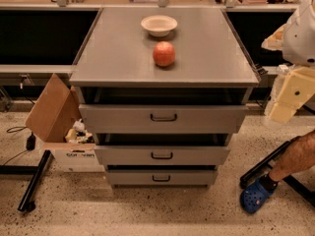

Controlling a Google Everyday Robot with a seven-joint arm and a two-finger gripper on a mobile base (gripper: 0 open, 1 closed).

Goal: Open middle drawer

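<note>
A gray metal cabinet (123,58) stands in the middle of the camera view with three stacked drawer fronts. The middle drawer (197,156) is a wide shallow gray front with a small black bar handle (162,155) at its centre. A dark gap shows above its front edge. The taller top drawer (206,118) sits above it and the smallest drawer (187,177) below. My gripper (288,100), cream-coloured on a white arm, hangs at the far right edge. It is above the level of the top drawer, well to the right of the cabinet and touching nothing.
A white bowl (159,25) and a red-orange fruit (164,53) sit on the cabinet top. An open cardboard box (51,111) with rubbish stands at the left. A person's leg in a blue clog (255,196) is at the lower right, beside black stand legs (32,186).
</note>
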